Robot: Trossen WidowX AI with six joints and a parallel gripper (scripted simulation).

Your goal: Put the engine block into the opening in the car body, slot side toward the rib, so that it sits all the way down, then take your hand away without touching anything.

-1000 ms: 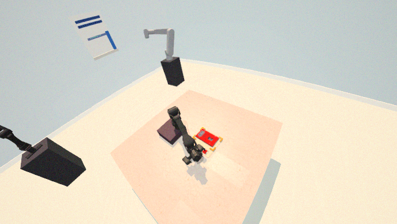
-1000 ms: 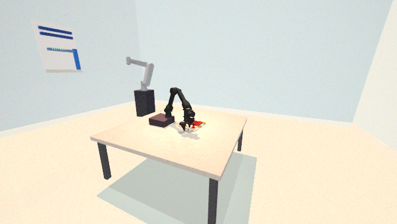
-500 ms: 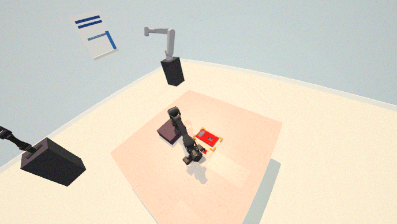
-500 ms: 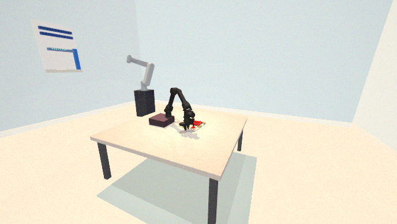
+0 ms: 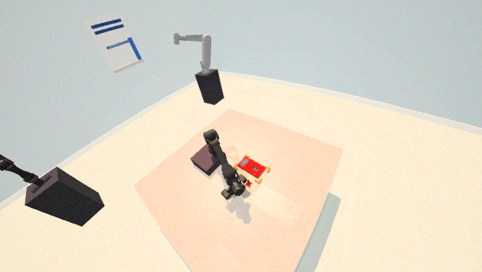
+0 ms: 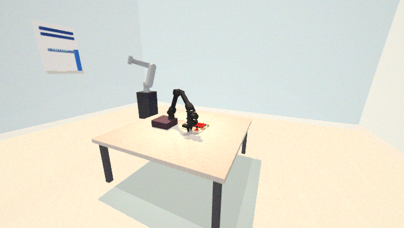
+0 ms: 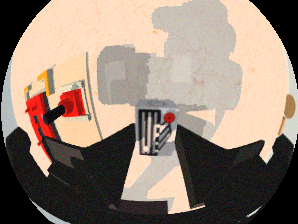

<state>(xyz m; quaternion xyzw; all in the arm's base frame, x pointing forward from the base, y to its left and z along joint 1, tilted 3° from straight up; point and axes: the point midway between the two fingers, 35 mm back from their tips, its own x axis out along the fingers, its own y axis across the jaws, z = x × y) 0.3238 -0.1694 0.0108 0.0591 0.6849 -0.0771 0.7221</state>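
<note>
The jaws are clenched on the engine block (image 7: 154, 131) down on the desk (image 6: 176, 153); next, lift it over to the red car body (image 5: 253, 167).

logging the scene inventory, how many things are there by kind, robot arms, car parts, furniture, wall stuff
robot arms: 3 (black arm with gripper on the table, light grey arm, black arm at the left edge)
car parts: 2 (red car body, small grey engine block)
furniture: 1 (pale wooden table)
wall items: 1 (white poster)
total: 7
</note>
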